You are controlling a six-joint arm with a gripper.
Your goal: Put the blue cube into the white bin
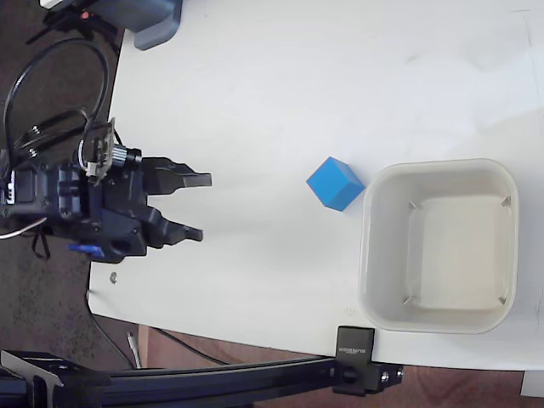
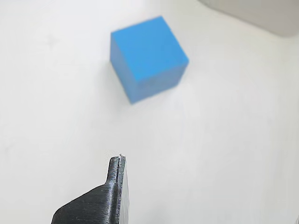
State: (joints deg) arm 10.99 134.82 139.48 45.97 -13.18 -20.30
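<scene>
- The gripper (image 1: 200, 206) sits at the 9 o'clock side of the fixed view, over the left edge of the white table (image 1: 272, 93). Its two black fingers are spread with a clear gap and nothing between them, so the jaws are released. That suits an approach before any grasp.
- The blue cube (image 1: 335, 184) rests on the table near the middle of the fixed view, just beside the white bin's left wall at about its 10 o'clock corner. I cannot tell whether the two touch. It is turned so a corner points toward the gripper, not a flat face.
- The white bin (image 1: 439, 321) stands at 3 to 4 o'clock in the fixed view, upright and empty, its open top ready to take a drop from above.
- In the wrist view the cube (image 2: 147, 58) lies at 12 o'clock, well apart from the one visible fingertip (image 2: 117, 170) at 6 o'clock. The camera is aimed along the line of travel.
- Judgement: the task has barely begun. The wrist likely needs a turn so the pads meet opposite flat faces, and the nearby bin wall leaves little room on that side.
</scene>
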